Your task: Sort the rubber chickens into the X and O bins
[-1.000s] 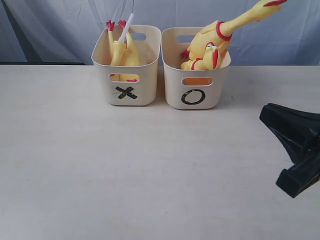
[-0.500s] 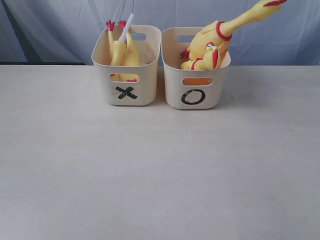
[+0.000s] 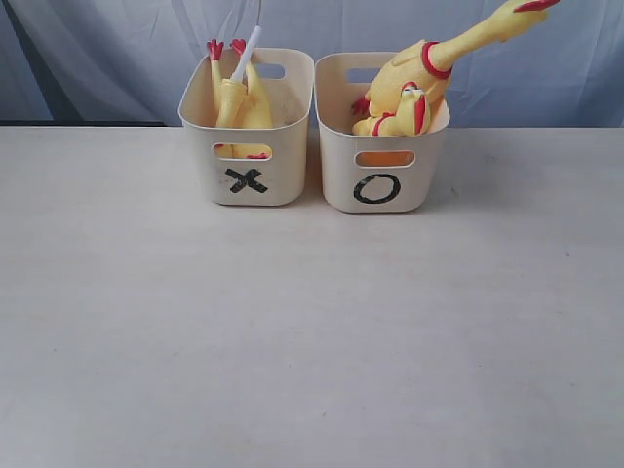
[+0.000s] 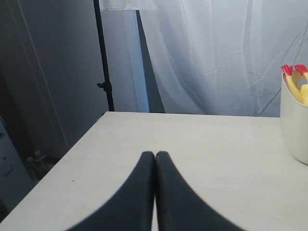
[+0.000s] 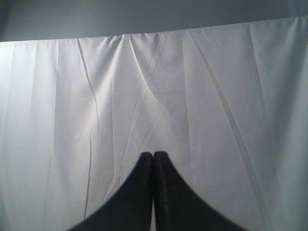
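Two cream bins stand side by side at the back of the table. The X bin (image 3: 248, 182) holds a yellow rubber chicken (image 3: 237, 97) with red feet sticking up beside a white stick. The O bin (image 3: 378, 190) holds large yellow chickens (image 3: 414, 83); one long neck pokes out up to the right. Neither gripper appears in the exterior view. In the left wrist view my left gripper (image 4: 155, 155) is shut and empty above the table, with the X bin's rim (image 4: 294, 120) at the edge. My right gripper (image 5: 153, 155) is shut and empty, facing the curtain.
A pale table (image 3: 292, 322) spreads in front of the bins. A white curtain (image 3: 127, 49) hangs behind it. In the left wrist view a black stand pole (image 4: 102, 57) rises past the table's far corner.
The right gripper, low at the right edge of the exterior view one second ago, has withdrawn out of that view. The bins and chickens have not moved.
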Controlling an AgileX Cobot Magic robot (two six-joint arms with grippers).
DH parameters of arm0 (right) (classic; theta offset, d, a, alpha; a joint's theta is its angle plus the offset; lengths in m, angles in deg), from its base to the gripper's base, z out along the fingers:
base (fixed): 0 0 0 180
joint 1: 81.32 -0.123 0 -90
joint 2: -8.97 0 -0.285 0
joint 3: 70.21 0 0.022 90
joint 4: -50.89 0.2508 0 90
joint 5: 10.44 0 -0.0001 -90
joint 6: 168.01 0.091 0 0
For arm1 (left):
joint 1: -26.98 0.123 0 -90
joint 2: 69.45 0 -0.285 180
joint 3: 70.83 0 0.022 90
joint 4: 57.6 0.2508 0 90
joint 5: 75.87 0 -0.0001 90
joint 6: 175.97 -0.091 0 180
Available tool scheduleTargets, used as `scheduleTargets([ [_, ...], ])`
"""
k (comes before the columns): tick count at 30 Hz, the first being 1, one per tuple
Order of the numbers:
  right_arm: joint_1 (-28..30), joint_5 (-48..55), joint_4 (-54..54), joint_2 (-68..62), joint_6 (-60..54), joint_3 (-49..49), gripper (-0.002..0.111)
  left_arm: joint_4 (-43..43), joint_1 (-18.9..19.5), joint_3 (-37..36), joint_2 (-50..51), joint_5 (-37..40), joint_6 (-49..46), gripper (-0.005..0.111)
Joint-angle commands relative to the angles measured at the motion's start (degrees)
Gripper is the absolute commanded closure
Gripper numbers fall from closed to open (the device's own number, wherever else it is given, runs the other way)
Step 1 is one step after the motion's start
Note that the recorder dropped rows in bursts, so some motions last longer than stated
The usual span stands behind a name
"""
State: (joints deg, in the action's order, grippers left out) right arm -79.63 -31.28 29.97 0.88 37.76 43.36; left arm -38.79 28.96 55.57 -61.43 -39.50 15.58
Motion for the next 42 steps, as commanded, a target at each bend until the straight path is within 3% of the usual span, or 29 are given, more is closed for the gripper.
scheduleTargets([
  [1, 0.3, -0.5, 0.2, 0.3, -0.1, -0.2, 0.109, 0.3, 0.2, -0.3, -0.2, -0.2, 0.1, 0.107],
  [9, 0.3, -0.5, 0.6, 0.3, -0.1, -0.8, 0.109, -0.1, 0.2, -0.3, -0.2, -0.3, 0.1, 0.107],
  [12, 0.3, -0.5, 7.3, 0.3, -0.1, -4.1, 0.109, -2.7, 0.2, -0.9, -0.2, -1.2, 0.1, 0.107],
  [14, 0.3, -0.1, 9.5, 0.3, -0.1, -9.3, 0.109, -6.3, 0.2, -3.3, -0.2, -5.4, 0.1, 0.107],
  [18, 0.3, 1.7, 9.5, 0.3, -0.1, -10.8, 0.109, -6.8, 0.2, -8.4, -0.2, -10.8, 0.1, 0.107],
  [27, 0.3, 7.1, 9.6, 0.3, -0.1, -10.8, 0.109, -6.8, 0.2, -19.5, -0.2, -13.5, 0.0, 0.107],
  [35, 0.3, 8.9, 11.3, 0.3, -0.1, -10.8, 0.109, -6.8, 0.2, -23.6, -0.2, -16.4, 0.0, 0.107],
  [42, 0.3, 18.3, 13.9, 0.3, -0.1, -10.8, 0.109, -6.9, 0.2, -23.6, -0.2, -23.6, 0.0, 0.107],
])
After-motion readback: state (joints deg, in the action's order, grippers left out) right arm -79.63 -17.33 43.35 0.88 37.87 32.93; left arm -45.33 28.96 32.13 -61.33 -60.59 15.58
